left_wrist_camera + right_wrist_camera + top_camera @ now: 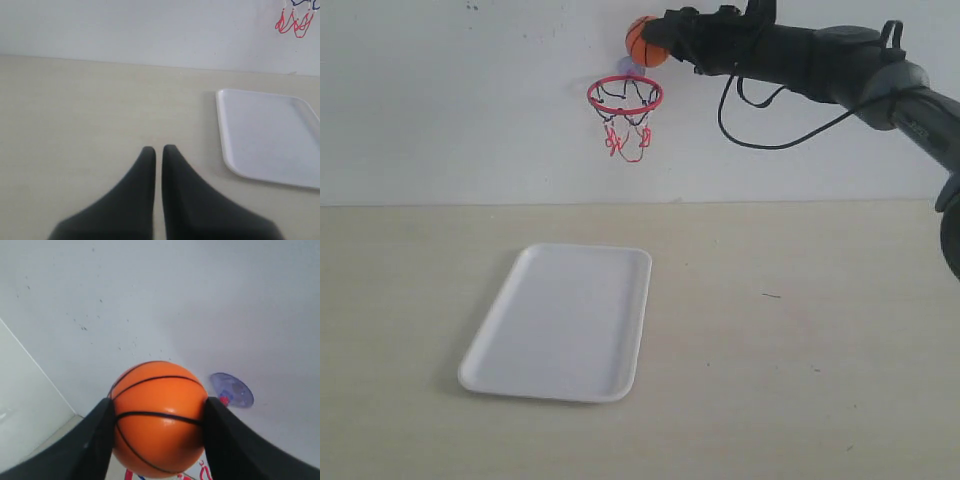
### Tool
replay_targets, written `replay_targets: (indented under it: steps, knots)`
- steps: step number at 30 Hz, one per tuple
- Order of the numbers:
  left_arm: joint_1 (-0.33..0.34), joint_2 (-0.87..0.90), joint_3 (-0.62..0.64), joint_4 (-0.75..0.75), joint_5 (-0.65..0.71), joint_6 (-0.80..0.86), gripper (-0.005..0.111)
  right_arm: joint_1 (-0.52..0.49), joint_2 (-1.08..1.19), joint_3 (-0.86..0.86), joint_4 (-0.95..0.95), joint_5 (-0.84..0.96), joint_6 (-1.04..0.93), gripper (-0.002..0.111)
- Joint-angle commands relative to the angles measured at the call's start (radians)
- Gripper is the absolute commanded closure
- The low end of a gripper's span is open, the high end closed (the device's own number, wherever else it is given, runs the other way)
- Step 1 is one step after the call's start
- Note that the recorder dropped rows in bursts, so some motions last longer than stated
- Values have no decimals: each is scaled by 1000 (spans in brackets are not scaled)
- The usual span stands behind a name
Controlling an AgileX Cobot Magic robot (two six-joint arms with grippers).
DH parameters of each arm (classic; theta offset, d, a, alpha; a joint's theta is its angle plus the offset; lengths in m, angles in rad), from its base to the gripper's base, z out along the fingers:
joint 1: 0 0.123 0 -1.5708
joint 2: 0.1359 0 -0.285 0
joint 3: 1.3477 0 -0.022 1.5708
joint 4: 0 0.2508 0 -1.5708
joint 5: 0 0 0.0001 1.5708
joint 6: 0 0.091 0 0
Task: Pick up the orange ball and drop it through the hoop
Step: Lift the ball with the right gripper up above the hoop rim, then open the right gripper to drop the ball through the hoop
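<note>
The right hand (159, 405), clamped on the orange ball (643, 42), holds it just above the hoop (625, 111) so release should drop it through; the left hand (159, 150), fingers together, hangs idle over the tabletop (75, 110).

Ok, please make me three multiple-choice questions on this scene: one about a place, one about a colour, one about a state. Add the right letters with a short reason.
1. Where is the orange ball?
A) on the tray
B) in the right gripper, higher than the hoop
C) on the table

2. What colour is the hoop's ring?
A) blue
B) red
C) green

3. How is the left gripper?
A) wide open
B) shut on the ball
C) shut, holding nothing

Answers: 1 B, the exterior view shows the gripper holding it above the ring; 2 B, the ring is plainly red; 3 C, its fingers meet with nothing between.
</note>
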Motion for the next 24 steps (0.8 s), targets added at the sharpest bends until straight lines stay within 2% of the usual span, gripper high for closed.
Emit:
replay_targets:
  steps: [1,14,24]
  knots:
    - [3,-4,4,-5,-12,-7,103,23,-3,-13,-77,11,25,108]
    - [3,-4,4,-5,-12,-7,103,78,-3,-13,-148,-106,25,108]
    - [3,-4,4,-5,-12,-7,103,78,-3,-13,-148,-106,25,108]
